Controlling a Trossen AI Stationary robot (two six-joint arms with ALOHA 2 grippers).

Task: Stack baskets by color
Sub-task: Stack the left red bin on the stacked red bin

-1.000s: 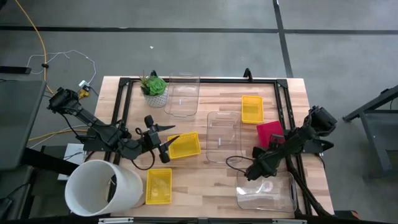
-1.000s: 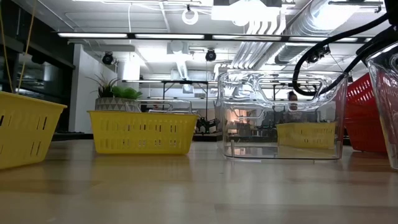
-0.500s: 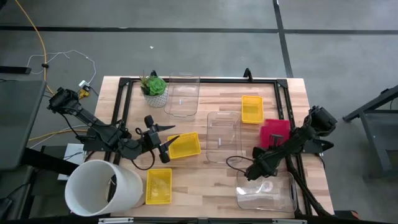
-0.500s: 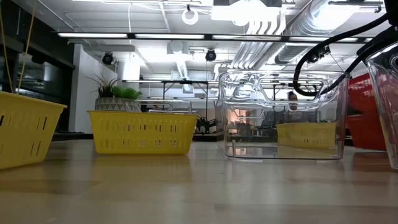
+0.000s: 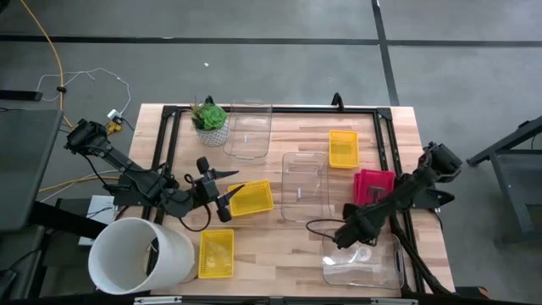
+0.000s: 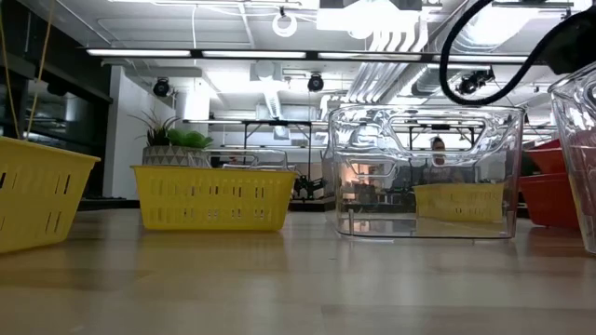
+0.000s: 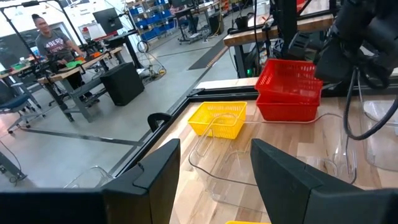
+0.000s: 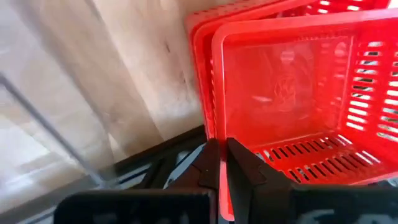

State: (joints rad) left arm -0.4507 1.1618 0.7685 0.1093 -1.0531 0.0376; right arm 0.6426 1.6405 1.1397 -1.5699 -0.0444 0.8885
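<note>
My dark right gripper (image 8: 217, 163) was pinched on the rim of a bright red basket (image 8: 298, 93) with slotted mesh sides, a second red one nested under it. Beside that red pair, a yellow mesh basket (image 5: 343, 148) sat on the pale wood-grain table (image 5: 296, 241). Two more yellow baskets (image 5: 251, 197) lay farther from it, near a plain white tub (image 5: 140, 256). The other baskets (image 5: 306, 186) were clear, colourless plastic. A green plant (image 5: 209, 114) stood in a white pot.

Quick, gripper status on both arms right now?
Left gripper: open, holding nothing, near the middle yellow basket.
Right gripper: shut on the rim of the top red basket.
</note>
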